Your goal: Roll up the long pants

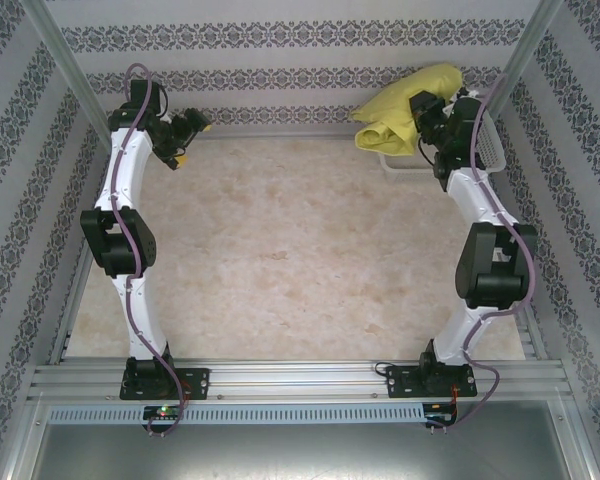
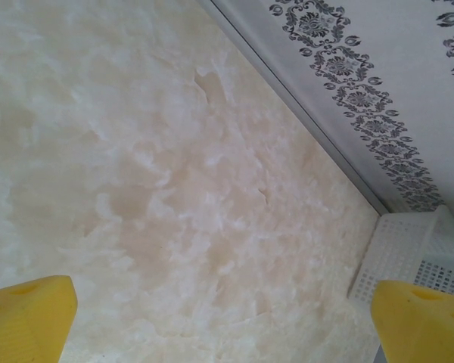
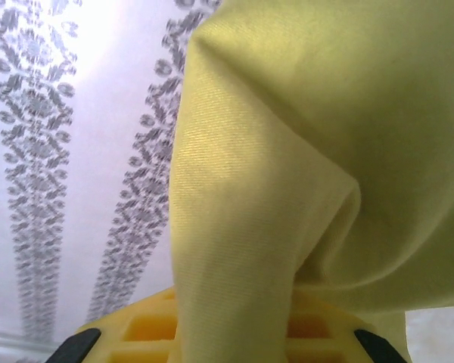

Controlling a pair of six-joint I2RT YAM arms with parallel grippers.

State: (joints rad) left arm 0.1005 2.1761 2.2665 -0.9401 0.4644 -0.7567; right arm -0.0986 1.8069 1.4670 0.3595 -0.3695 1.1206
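Top external view: the right gripper (image 1: 422,108) holds the pants (image 1: 395,118) bunched in the air at the far right corner, above the basket (image 1: 492,145). The right wrist camera shows its yellow fingers (image 3: 147,336) clamped on the fabric. Soft, light and limp, the pants will likely sag and crease wherever gripped, so the waistband or a leg hem looks the better hold. The left gripper (image 1: 192,143) hangs over bare table (image 1: 280,250), fingers wide apart. The basket's contents are hidden.
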